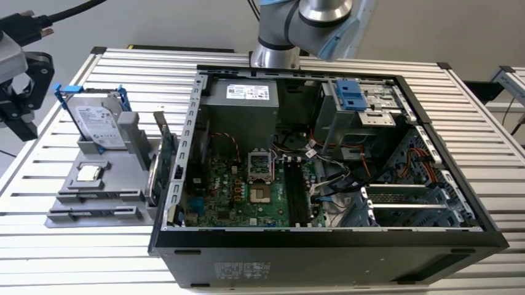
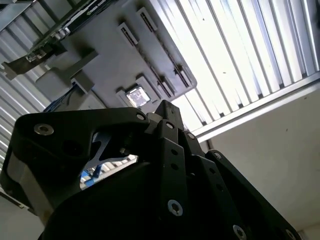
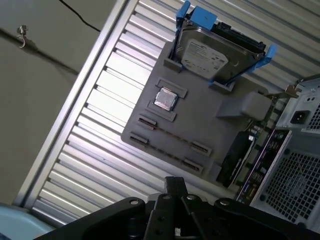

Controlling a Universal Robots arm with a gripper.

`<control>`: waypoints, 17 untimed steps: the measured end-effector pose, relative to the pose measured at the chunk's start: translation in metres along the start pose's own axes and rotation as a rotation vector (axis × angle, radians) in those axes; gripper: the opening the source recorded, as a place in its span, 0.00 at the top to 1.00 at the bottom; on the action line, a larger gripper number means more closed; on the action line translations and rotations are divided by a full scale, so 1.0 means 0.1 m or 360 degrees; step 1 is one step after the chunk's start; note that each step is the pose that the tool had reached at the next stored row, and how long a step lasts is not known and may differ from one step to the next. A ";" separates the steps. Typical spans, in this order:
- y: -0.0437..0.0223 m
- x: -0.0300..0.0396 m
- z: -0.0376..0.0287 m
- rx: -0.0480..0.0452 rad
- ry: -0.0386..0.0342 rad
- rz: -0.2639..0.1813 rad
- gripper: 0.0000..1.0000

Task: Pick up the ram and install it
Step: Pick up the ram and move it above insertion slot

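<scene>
Gripper: the gripper [image 1: 21,126] hangs at the left edge of the exterior view, above the slatted table [image 1: 49,258] and apart from the tray. In the first wrist view its fingers [image 3: 175,187] look pressed together with nothing between them.
Ram: the ram [image 1: 97,195] appears as a thin grey strip standing on edge in a slotted row of the tray, lower left of the exterior view. No chips or writing can be made out on it.
Tray: a grey parts tray [image 1: 123,178] lies on the table, just left of the computer case.
Hard drive: a silver hard drive [image 1: 97,123] in blue brackets leans at the tray's far end and carries a white sticker with dark print.
Processor: a square silver chip [image 1: 88,174] sits in a recess between the drive and the ram.
Circuit card: a green card [image 1: 166,153] stands on edge at the tray's right side, next to the case.
Case: an open black computer case [image 1: 328,243] lies on its side at centre and right. Inside it are a green motherboard [image 1: 238,190] and long black memory slots [image 1: 294,190].
Power supply: a grey box [image 1: 246,117] sits at the case's far end, with a white printed label near its top.
Case wall: a pale block of print [image 1: 242,269] on the near wall is too small to read.
</scene>
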State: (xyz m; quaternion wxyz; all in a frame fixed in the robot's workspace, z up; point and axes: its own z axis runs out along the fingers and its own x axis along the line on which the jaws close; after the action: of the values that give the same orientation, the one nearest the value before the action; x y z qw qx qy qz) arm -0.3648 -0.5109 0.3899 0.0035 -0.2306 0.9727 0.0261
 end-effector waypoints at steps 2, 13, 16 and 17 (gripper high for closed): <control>0.002 0.003 0.000 0.0000 0.0000 -0.0007 1.00; 0.007 0.015 0.000 -0.0001 0.0003 -0.0068 1.00; 0.009 0.017 0.000 -0.0002 0.0005 -0.0091 1.00; 0.009 0.018 0.000 -0.0002 0.0005 -0.0099 1.00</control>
State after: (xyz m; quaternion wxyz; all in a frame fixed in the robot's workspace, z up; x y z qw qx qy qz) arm -0.3668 -0.5109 0.3898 0.0027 -0.2607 0.9651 0.0262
